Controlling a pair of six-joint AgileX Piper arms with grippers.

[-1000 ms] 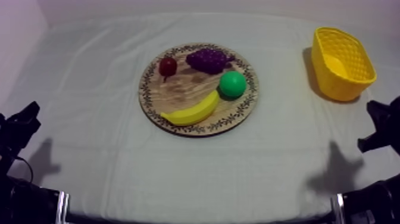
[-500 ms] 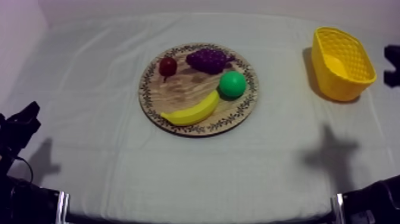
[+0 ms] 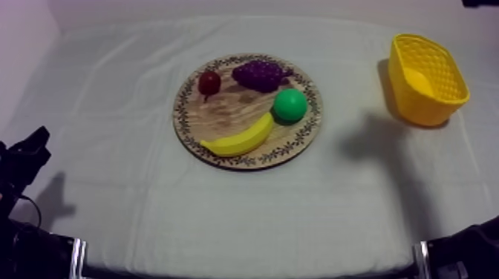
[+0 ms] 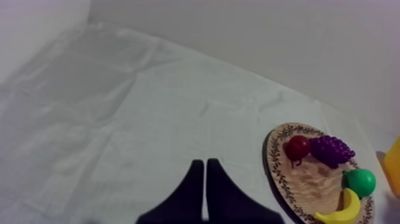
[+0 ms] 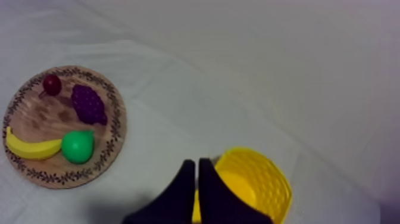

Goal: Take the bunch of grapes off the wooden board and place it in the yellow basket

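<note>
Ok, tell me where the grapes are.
The grapes lie at the far edge of the board in the top view, between the small red fruit and the pear.

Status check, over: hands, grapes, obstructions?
Left hand shut, empty. Right hand shut, empty, near yellow basket. Purple bunch of grapes on round wooden board, small red fruit and green pear close beside.

Both end effectors (image 4: 205,163) (image 5: 197,162) closed, empty
</note>
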